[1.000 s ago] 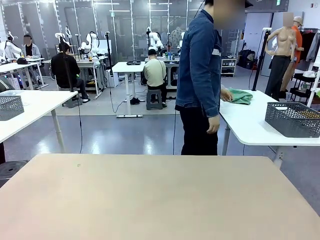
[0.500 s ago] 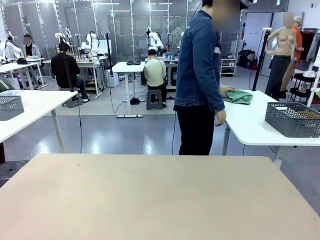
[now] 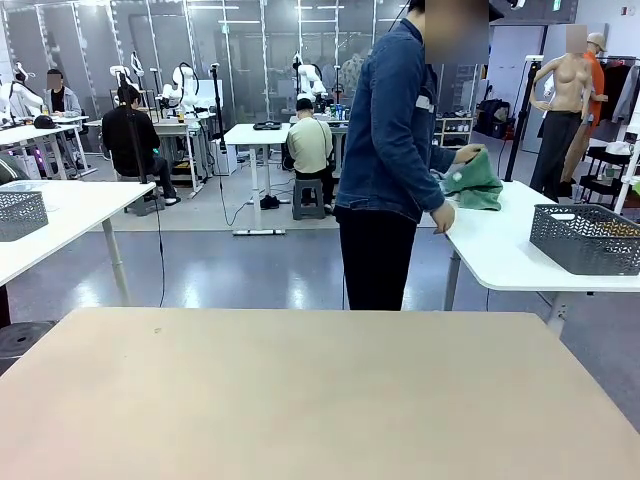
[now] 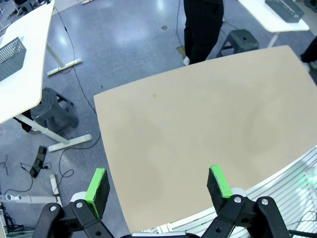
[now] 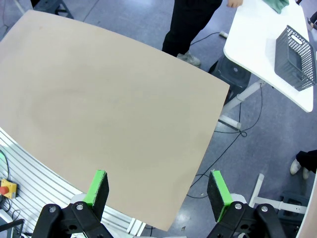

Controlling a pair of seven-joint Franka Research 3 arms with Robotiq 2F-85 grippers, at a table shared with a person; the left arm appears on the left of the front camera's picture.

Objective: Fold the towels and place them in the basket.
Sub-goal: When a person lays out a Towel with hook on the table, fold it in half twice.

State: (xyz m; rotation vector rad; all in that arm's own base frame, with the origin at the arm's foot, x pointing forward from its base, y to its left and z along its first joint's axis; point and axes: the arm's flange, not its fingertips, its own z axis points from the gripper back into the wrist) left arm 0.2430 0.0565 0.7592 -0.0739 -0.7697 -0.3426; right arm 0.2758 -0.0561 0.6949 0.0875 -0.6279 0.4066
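Observation:
A person in a denim jacket stands beyond the beige table (image 3: 300,400) and holds up a mint green towel (image 3: 473,186) over the white side table (image 3: 500,255) at the right. On that side table stands a dark grey wire basket (image 3: 585,238). My left gripper (image 4: 157,187) hangs open high above the beige table (image 4: 198,129), nothing between its green pads. My right gripper (image 5: 157,189) is open too, high over the same table (image 5: 109,104). The right wrist view also catches the basket (image 5: 297,52) and a corner of the towel (image 5: 277,4).
A second wire basket (image 3: 20,213) sits on another white table at the far left. Stools (image 4: 57,111) and cables lie on the floor around the table legs. Other people sit at workstations far behind.
The person has lifted the green towel off the white side table and shifted slightly left. Neither gripper has changed.

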